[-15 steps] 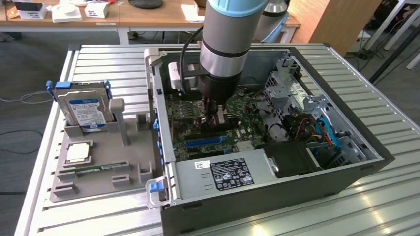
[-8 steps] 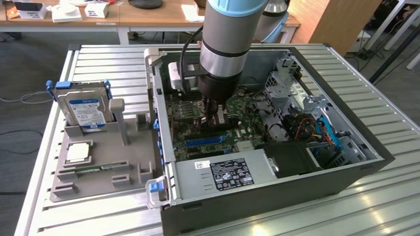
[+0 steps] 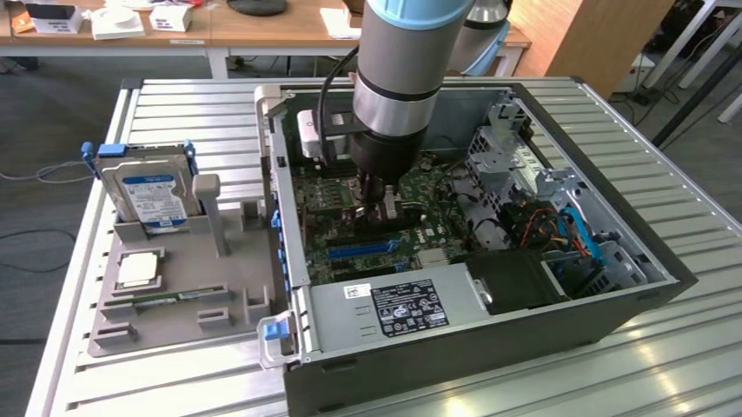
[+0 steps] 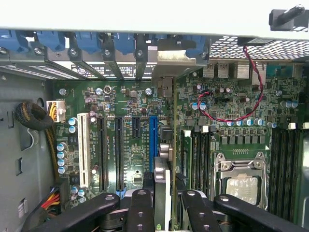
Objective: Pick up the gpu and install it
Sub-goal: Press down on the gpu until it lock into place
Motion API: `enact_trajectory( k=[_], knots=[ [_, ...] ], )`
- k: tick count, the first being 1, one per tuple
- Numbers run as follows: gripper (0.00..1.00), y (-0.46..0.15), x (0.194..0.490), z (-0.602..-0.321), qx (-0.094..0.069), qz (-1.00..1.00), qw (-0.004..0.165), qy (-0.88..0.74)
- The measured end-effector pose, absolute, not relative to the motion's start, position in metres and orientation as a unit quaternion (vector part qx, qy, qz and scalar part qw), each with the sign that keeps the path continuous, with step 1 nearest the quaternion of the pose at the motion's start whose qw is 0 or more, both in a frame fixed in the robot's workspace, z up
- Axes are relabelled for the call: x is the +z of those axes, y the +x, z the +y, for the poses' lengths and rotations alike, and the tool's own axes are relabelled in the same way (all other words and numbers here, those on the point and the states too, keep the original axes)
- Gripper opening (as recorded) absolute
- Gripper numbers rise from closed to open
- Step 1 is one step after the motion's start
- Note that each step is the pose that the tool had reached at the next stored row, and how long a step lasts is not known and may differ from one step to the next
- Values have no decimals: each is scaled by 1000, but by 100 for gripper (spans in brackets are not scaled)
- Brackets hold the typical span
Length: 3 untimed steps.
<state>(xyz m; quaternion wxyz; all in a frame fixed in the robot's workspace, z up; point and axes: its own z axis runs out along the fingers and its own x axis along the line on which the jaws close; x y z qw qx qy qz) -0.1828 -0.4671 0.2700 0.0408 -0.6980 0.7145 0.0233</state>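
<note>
The gpu point(image 4: 163, 181) is a thin card seen edge-on, clamped between my black fingers point(image 4: 140, 208). Its grey metal end bracket point(image 4: 165, 89) reaches toward the rear slot openings of the case. My gripper point(image 4: 164, 205) is shut on the gpu, which stands upright over the green motherboard point(image 4: 128, 104), just beside the blue expansion slot point(image 4: 153, 142). In the exterior view my gripper point(image 3: 377, 204) reaches down inside the open computer case point(image 3: 649, 252), low over the motherboard point(image 3: 435, 195). Whether the card's edge touches a slot is hidden.
A grey fixture point(image 3: 238, 287) at the exterior view's left holds a silver hard drive with a blue label point(image 3: 145, 195), a processor chip point(image 3: 139, 268) and a memory stick point(image 3: 174, 297). Inside the case are the power supply point(image 3: 394, 308), drive cage point(image 3: 510, 152), processor socket point(image 4: 241, 181) and a red-black wire point(image 4: 231, 117).
</note>
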Motion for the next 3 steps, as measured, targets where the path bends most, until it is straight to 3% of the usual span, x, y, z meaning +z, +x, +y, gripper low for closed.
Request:
enact_trajectory(
  k=[3],
  knots=[
    [27, -183, 270, -467, 23, 715, 41, -698]
  ],
)
